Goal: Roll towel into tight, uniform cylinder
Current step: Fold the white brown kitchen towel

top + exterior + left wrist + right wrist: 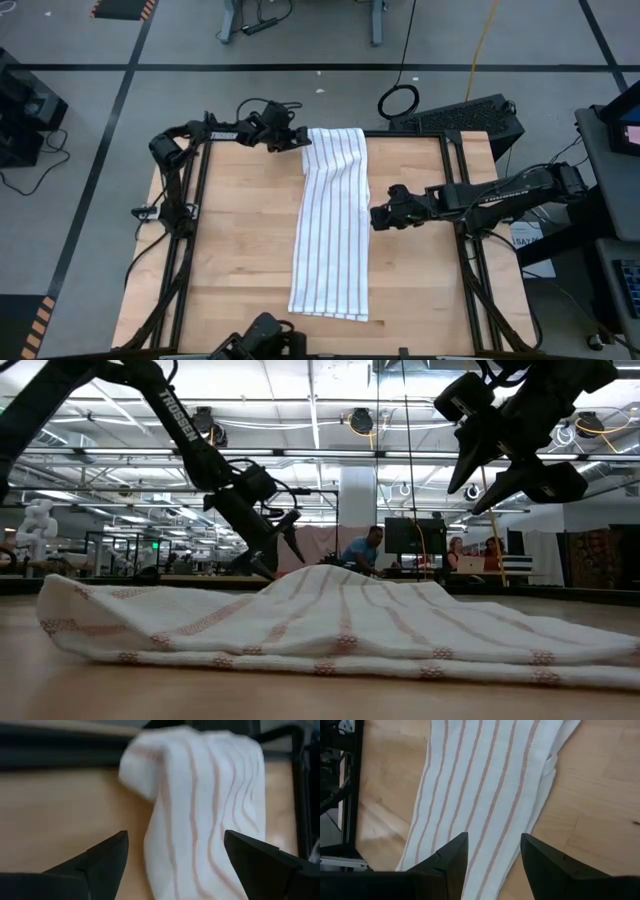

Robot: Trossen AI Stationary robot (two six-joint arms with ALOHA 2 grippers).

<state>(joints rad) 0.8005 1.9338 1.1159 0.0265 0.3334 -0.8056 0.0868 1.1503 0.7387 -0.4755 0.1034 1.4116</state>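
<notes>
Towel (332,225) lies flat as a long folded strip down the middle of our bench (235,250), ready for rolling. Our left hand (302,139) hovers spread at its far corner; our right hand (377,217), partly parted and empty, waits beside its edge.

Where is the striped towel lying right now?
Seen from above, the towel lies flat as a long strip down the middle of the wooden table, between the left gripper and the right gripper.

The white pinstriped towel (332,225) is laid unrolled, folded lengthwise, stretching from the table's far edge almost to its near edge.
</notes>
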